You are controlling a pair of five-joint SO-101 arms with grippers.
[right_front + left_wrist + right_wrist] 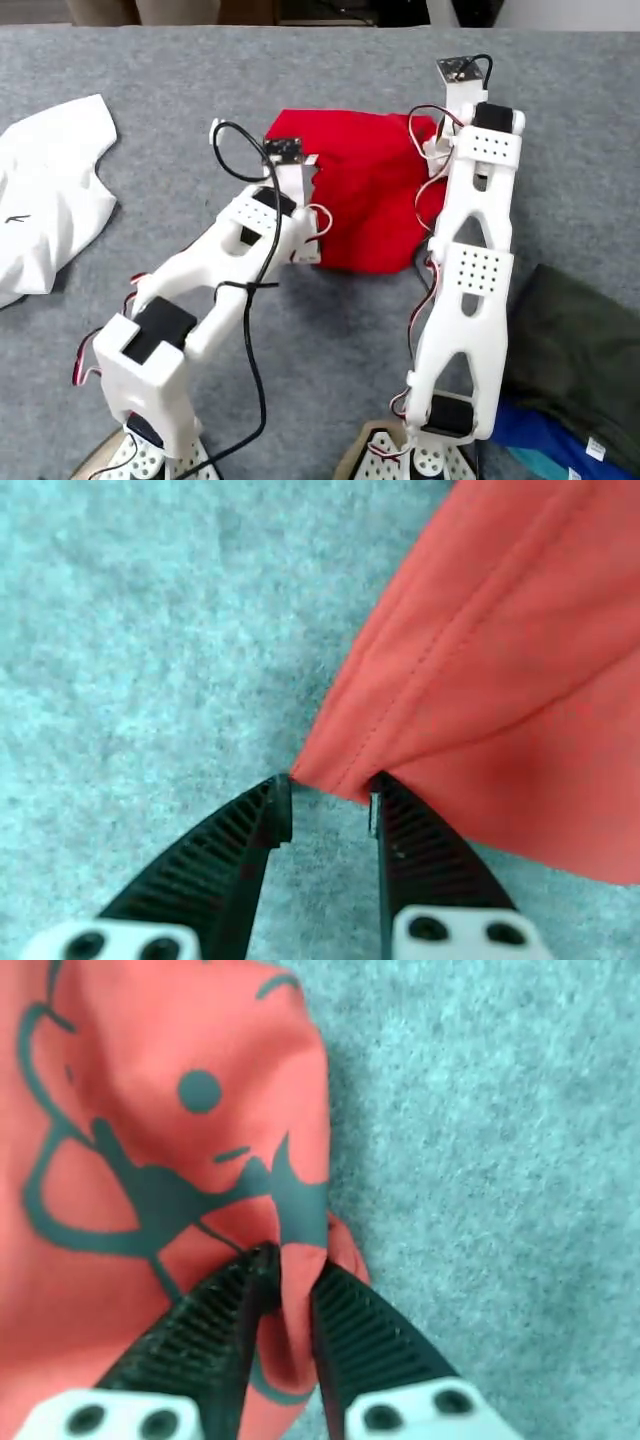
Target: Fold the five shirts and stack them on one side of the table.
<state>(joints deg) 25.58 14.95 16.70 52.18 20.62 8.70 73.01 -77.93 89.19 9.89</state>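
Observation:
A red shirt (365, 190) lies bunched at the table's middle, between the two arms. In the left wrist view my left gripper (328, 790) is part open around a stitched corner fold of the red shirt (500, 660), just above the grey cloth. My right gripper (290, 1265) pinches a fold of the red shirt (150, 1080) by its dark printed figure, close to the shirt's edge. From above, the left arm (250, 235) stands at the shirt's left edge and the right arm (480, 200) at its right edge, each hiding its own fingers.
A white shirt (50, 200) lies crumpled at the left edge. A dark green shirt (580, 350) sits at the right edge over a blue garment (540, 430). Grey table covering (200, 80) shows around the red shirt.

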